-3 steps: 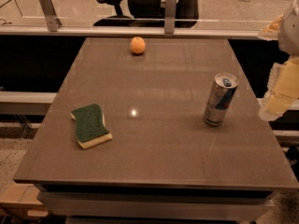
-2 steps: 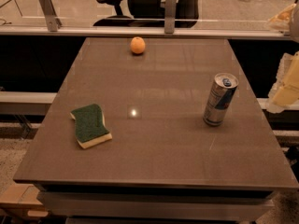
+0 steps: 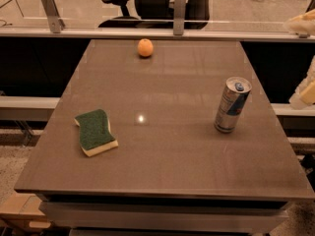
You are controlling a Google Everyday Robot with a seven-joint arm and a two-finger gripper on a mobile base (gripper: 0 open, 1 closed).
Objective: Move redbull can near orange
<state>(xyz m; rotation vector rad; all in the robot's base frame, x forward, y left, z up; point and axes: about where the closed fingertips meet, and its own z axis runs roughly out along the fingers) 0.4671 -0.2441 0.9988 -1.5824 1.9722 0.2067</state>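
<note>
The redbull can (image 3: 232, 105) stands upright on the right side of the brown table (image 3: 162, 166), silver and blue with a blue pull tab. The orange (image 3: 145, 47) sits near the table's far edge, left of centre, well apart from the can. My gripper (image 3: 305, 93) shows only as cream-coloured parts at the right edge of the view, off the table and to the right of the can, not touching it.
A green-and-yellow sponge (image 3: 95, 132) lies on the left side of the table. A glass partition with metal posts (image 3: 179, 6) runs along the far edge, with an office chair (image 3: 147, 1) behind it.
The arm has drawn back to the right, so less of it shows at the view's edge. The can, orange and sponge have not moved.
</note>
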